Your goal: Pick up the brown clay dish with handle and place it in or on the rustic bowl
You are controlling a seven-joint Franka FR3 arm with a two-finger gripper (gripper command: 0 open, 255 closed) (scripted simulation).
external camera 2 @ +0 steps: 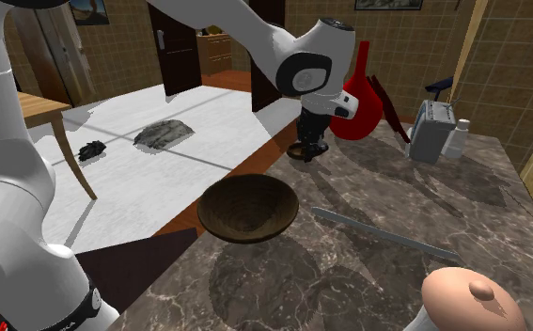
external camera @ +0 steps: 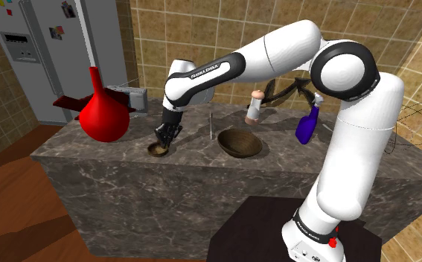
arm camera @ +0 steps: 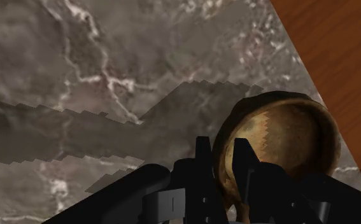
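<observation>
On the counter (external camera: pixel 196 146), the dish (external camera: pixel 157 150) lies near the front edge, left of the bowl (external camera: pixel 240 143) in the shoulder view, apart from it.

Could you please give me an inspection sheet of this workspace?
Surface: marble-patterned counter.
Job's things: brown dish on the counter near its edge; brown bowl apart from it, empty.
Clutter: red flask, grey appliance, shaker, blue bottle, thin grey strip.
Gripper: gripper down at the dish, its fingers apparently clasping the rim.
Cables: nothing seen.
Surroundings: tiled wall, fridge, wooden floor.
</observation>
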